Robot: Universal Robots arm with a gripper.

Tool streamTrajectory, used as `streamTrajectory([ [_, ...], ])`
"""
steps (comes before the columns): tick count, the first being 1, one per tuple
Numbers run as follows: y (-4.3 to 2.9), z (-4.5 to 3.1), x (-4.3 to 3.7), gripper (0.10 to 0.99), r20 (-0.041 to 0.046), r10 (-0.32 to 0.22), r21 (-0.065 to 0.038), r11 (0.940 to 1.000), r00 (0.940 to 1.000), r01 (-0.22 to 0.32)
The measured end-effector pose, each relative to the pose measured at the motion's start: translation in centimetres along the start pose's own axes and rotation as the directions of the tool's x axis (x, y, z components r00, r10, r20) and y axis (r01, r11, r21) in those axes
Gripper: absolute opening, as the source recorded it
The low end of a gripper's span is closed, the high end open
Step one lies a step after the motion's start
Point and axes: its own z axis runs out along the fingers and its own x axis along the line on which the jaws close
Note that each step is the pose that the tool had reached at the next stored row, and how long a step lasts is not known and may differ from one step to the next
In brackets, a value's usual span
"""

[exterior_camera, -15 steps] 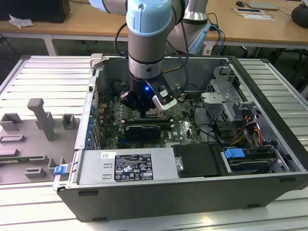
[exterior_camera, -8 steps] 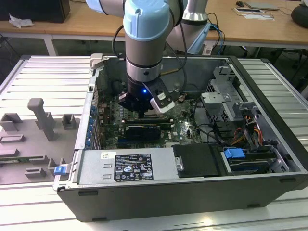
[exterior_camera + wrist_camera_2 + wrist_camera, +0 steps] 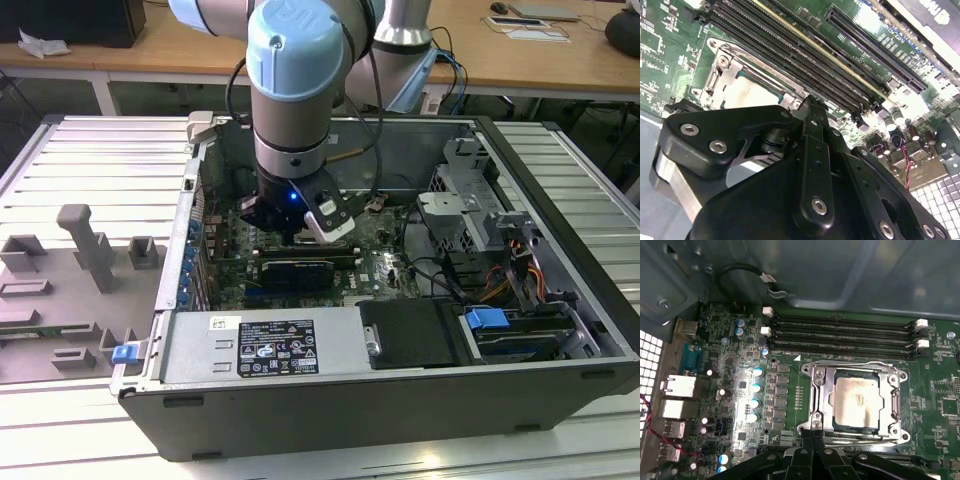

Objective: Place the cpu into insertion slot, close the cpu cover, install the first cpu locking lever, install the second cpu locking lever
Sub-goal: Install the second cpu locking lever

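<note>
CPU (image 3: 856, 401), a flat square chip with a pale silvery top, sits in the silver-rimmed insertion slot (image 3: 816, 405), and the thin silvery cpu cover (image 3: 852, 369) lies closed over it. The black gripper (image 3: 812, 434) has its fingers pressed together at the socket's edge, probably working a lever. In the exterior view the arm's blue-grey wrist (image 3: 292, 90) hides the socket.
</note>
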Motion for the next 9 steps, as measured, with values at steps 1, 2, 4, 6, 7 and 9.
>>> streamTrajectory([
  [1,-0.06,0.15,0.02,0.106,0.0000,0.000,0.000,1.0000,1.0000,0.000],
  [2,-0.13,0.41,0.03,0.106,0.0000,0.000,-0.001,1.0000,1.0000,0.000],
  [4,-0.23,0.64,0.06,0.106,0.0015,0.000,-0.003,1.0000,1.0000,0.000],
  [6,-0.36,0.86,0.13,0.106,0.0042,-0.002,-0.010,0.9999,1.0000,0.002],
  [7,-0.42,0.96,0.16,0.106,0.0052,-0.002,-0.013,0.9999,1.0000,0.002],
  [9,-0.43,1.07,0.19,0.106,0.0073,-0.004,-0.021,0.9998,1.0000,0.004],
])
